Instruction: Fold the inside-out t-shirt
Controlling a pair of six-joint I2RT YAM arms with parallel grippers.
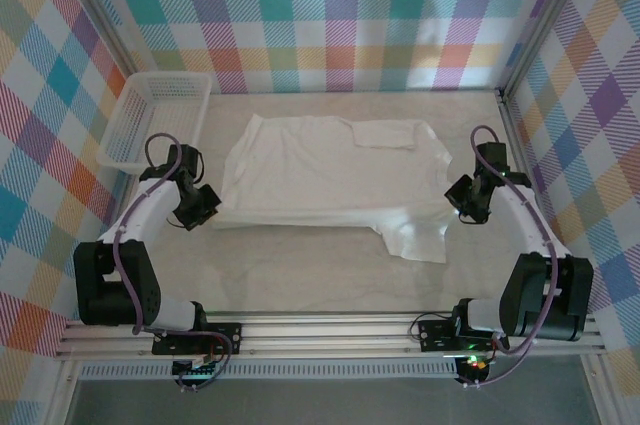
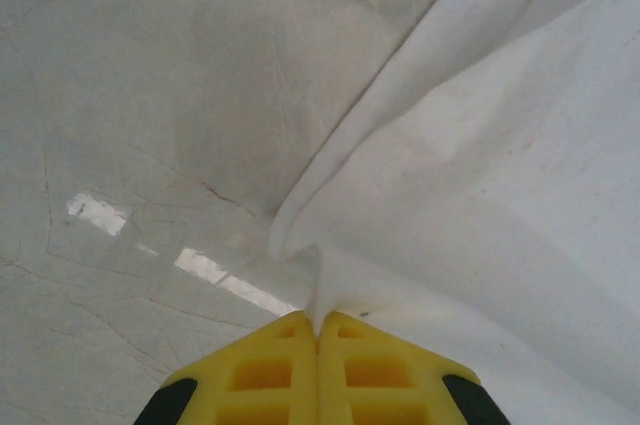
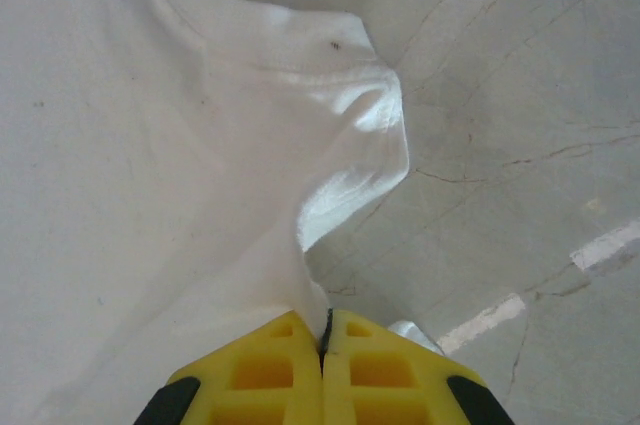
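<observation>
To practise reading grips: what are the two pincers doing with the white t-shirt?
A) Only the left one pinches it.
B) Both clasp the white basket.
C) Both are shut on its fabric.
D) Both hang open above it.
C: the left pincer and the right pincer are each closed on a pinched fold of the t-shirt.

The t-shirt (image 1: pixel 320 170) lies spread across the middle of the tabletop (image 1: pixel 300 265), with one sleeve folded onto it at upper centre and another reaching toward the lower right. The basket (image 1: pixel 125 117) sits in the upper left of the overhead frame — beside the shirt, apart from it. My left jaws are at the shirt's lower-left corner, my right jaws at its right edge — each pinched on a fold of its cloth, at the bottom centre of its wrist view.
</observation>
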